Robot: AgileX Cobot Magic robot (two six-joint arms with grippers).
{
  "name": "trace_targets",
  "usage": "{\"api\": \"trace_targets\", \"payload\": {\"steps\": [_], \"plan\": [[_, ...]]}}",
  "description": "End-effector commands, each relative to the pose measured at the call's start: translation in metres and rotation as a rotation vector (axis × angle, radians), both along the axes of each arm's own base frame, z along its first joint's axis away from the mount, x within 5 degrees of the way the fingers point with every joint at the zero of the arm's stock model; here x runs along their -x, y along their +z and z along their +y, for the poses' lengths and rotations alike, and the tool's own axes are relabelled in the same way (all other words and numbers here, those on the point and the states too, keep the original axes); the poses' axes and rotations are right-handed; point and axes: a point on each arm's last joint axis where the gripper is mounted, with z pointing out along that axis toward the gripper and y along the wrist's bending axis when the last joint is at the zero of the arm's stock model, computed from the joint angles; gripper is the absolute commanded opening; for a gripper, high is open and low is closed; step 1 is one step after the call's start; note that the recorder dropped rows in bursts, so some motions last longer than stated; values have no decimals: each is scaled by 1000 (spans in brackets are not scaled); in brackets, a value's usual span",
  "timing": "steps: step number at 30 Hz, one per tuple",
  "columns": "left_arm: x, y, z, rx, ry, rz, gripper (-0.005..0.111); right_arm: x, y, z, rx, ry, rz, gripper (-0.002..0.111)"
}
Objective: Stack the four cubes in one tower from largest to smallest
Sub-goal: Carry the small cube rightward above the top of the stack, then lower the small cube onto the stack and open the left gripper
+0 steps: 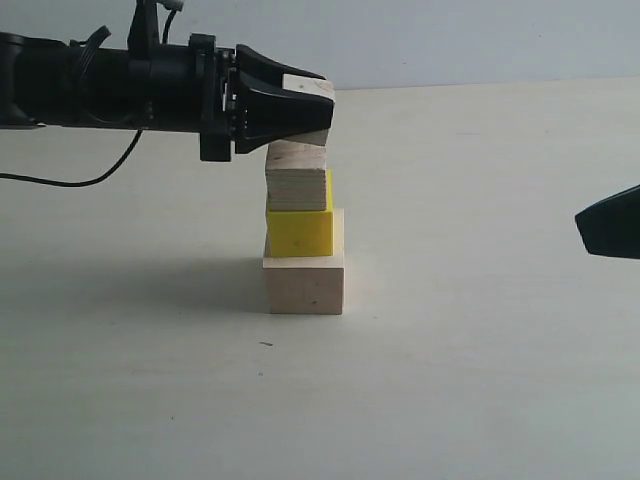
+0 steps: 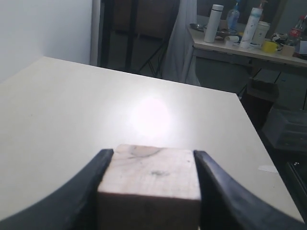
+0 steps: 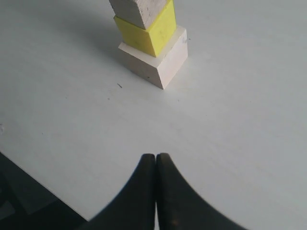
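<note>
- Three of four cubes were up on the table [image 1: 480, 350]: large pale cube [image 1: 304, 283] at the base, yellow cube [image 1: 299, 230] on it, plywood cube [image 1: 296, 178] on top.
- Left to do, by my reading: seat the smallest pale cube [image 1: 308, 86], let go, back away.
- My left gripper [image 1: 310, 105] was clamped on the smallest pale cube's two opposite sides, jaws parted only by its width.
- That cube sat directly over the plywood cube. I could not tell whether they touched.
- My right gripper [image 3: 156, 165] was closed, holding nothing, well apart from the tower.
</note>
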Motion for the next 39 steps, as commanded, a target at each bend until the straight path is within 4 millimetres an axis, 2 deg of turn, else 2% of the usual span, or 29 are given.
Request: {"api": "trace_targets", "payload": {"steps": [1, 7, 15, 16, 18, 21, 23, 24, 34, 39], "plan": [[-1, -2, 0, 9, 2, 10, 0, 0, 0, 0, -9, -2, -7, 0], [-4, -12, 0, 5, 7, 35, 0, 0, 0, 0, -9, -2, -7, 0], [-4, -12, 0, 5, 7, 37, 1, 0, 0, 0, -9, -2, -7, 0], [-4, -12, 0, 5, 6, 37, 4, 0, 0, 0, -9, -2, -7, 0], [-4, -12, 0, 5, 6, 37, 20, 0, 0, 0, -9, -2, -7, 0], [-4, -12, 0, 5, 6, 37, 53, 0, 0, 0, -9, -2, -7, 0], [-3, -12, 0, 2, 4, 36, 64, 0, 0, 0, -10, -2, -6, 0], [-3, -13, 0, 0, 3, 37, 67, 0, 0, 0, -10, -2, -6, 0], [-2, -13, 0, -9, -6, 32, 68, 0, 0, 0, -10, -2, -6, 0], [-2, -4, 0, 14, 8, 19, 68, 0, 0, 0, -10, -2, -6, 0]]}}
